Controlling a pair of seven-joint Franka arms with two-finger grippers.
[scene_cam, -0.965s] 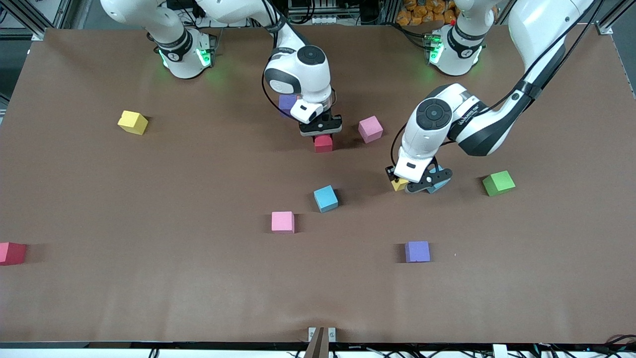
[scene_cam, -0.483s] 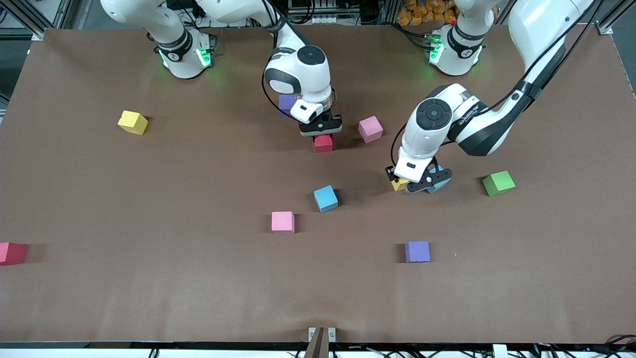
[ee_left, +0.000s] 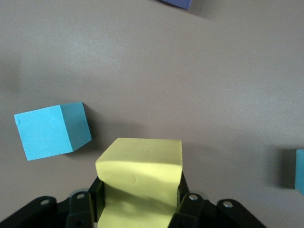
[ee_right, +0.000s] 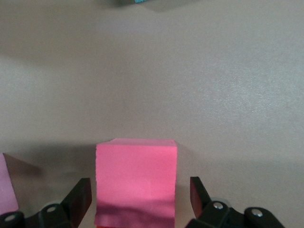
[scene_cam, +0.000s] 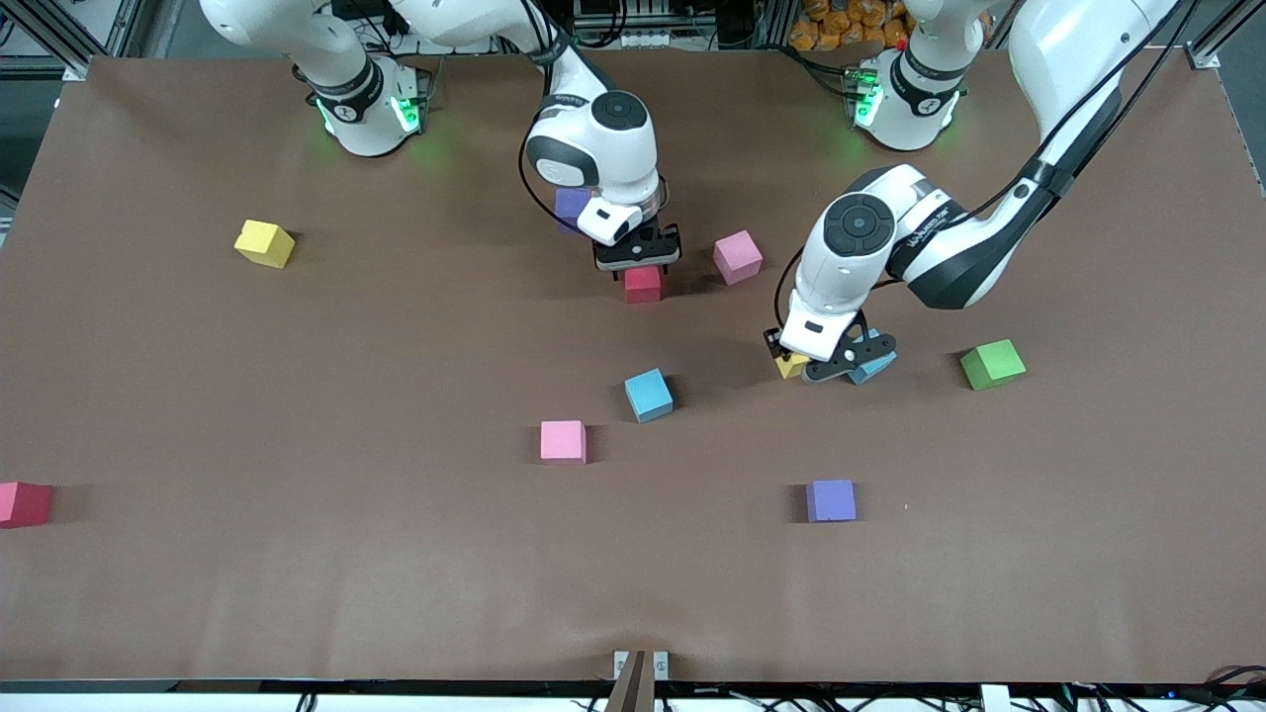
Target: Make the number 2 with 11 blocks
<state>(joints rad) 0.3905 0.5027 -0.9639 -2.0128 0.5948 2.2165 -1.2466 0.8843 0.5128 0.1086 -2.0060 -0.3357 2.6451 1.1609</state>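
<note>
My right gripper (scene_cam: pixel 638 259) (ee_right: pixel 138 186) stands open around a deep pink-red block (scene_cam: pixel 643 284) (ee_right: pixel 136 175) on the table, with a gap on each side. My left gripper (scene_cam: pixel 829 368) (ee_left: pixel 140 195) is shut on a small yellow block (scene_cam: pixel 791 365) (ee_left: pixel 140 166), tilted in the grip, well above the table. A light blue block (scene_cam: pixel 873 368) (ee_left: pixel 52 130) lies right beside it. Other blocks lie scattered: pink (scene_cam: pixel 738 256), purple (scene_cam: pixel 571 205) half hidden by the right arm, light blue (scene_cam: pixel 648 395), pink (scene_cam: pixel 563 441), purple (scene_cam: pixel 831 500), yellow (scene_cam: pixel 264 243), pink-red (scene_cam: pixel 24 502).
A green cube (scene_cam: pixel 992 364) lies toward the left arm's end of the table, beside the left gripper. The brown table (scene_cam: pixel 396 574) is open nearer the front camera.
The right gripper's jaws have opened off the pink-red block, which stays in place. The left arm has shifted slightly with the yellow block still in its grip.
</note>
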